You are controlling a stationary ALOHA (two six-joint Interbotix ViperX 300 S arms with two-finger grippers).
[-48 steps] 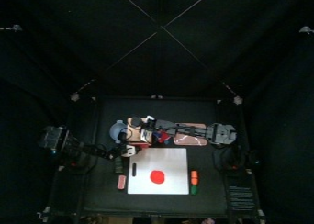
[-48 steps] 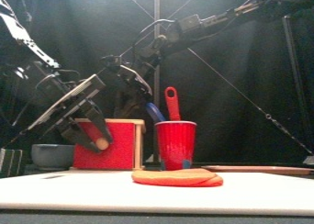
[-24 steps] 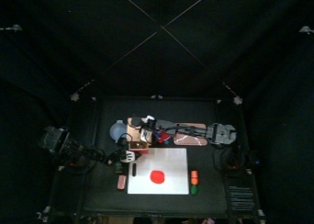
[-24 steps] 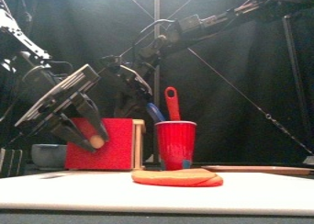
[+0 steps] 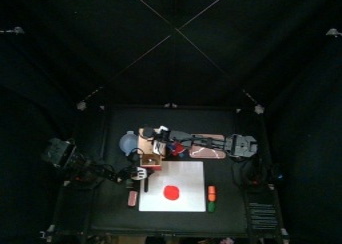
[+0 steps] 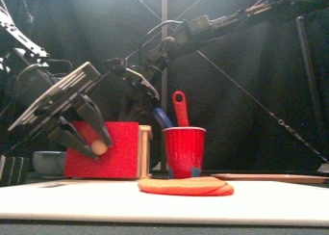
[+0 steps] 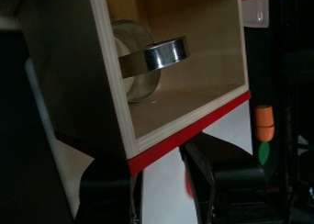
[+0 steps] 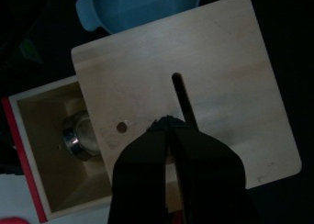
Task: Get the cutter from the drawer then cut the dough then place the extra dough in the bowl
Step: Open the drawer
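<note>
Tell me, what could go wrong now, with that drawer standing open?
The left pincer grips the red drawer front; a hard pull might bring the drawer clean out and spill the metal cutter. The right pincer only presses its shut tip on the wooden box; if it slips, the whole box could slide along.

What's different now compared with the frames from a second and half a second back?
The left gripper, shut on the red drawer front, has drawn it further out, leftward in the front view; the cutter lies inside. The right gripper stays pressed on the wooden box. Dough, red cup and bowl have not moved.
</note>
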